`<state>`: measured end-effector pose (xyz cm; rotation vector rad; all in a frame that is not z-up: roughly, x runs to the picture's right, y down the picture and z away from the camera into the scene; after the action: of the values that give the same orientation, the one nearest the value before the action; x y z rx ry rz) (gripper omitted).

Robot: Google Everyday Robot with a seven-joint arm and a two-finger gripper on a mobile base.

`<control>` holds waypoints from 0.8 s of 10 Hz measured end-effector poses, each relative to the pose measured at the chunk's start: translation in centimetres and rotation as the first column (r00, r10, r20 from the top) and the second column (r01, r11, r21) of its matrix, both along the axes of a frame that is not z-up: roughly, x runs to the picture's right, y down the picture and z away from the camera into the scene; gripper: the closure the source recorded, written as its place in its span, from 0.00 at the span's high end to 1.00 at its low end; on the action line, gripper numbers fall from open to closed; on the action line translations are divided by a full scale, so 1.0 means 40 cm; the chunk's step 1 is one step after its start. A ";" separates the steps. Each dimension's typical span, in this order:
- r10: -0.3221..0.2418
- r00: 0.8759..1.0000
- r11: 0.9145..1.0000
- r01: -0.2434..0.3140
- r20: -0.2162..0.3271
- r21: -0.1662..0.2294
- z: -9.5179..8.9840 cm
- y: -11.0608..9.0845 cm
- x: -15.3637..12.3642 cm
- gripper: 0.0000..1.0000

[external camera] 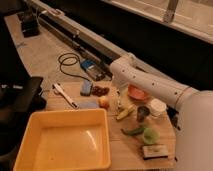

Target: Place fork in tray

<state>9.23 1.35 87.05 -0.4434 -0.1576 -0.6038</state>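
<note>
Wooden worktop: yellow tray occupies front-left corner; white-handled tool at left edge; banana, orange bowl, white cup toward right edge; packet near front-right corner. Gripper hangs over the middle, jaws apart.

Overall light is reading dim and warm, an amber cast lying over everything. Light is coming from above. The white arm is catching most of it and washing out toward the lower right. The tray is glowing saturated yellow, a small pale glare patch showing on its floor near the right wall. The upper background is sinking into near black. The gripper is hanging in the arm's shade over the table, between apple and banana, jaws standing apart. Objects are casting short, soft shadows on the wood.
</note>
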 end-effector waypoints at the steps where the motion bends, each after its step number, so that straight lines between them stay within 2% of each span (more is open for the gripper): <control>1: -0.008 1.000 1.000 0.008 0.000 -0.015 0.018 0.002 0.001 0.65; 6: -0.001 1.000 0.995 0.001 0.000 -0.095 0.116 0.053 0.023 0.65; 8: 0.016 1.000 0.993 -0.017 -0.006 -0.120 0.174 0.088 0.042 0.65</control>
<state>10.91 4.86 93.99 -0.5593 -0.1936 -0.5791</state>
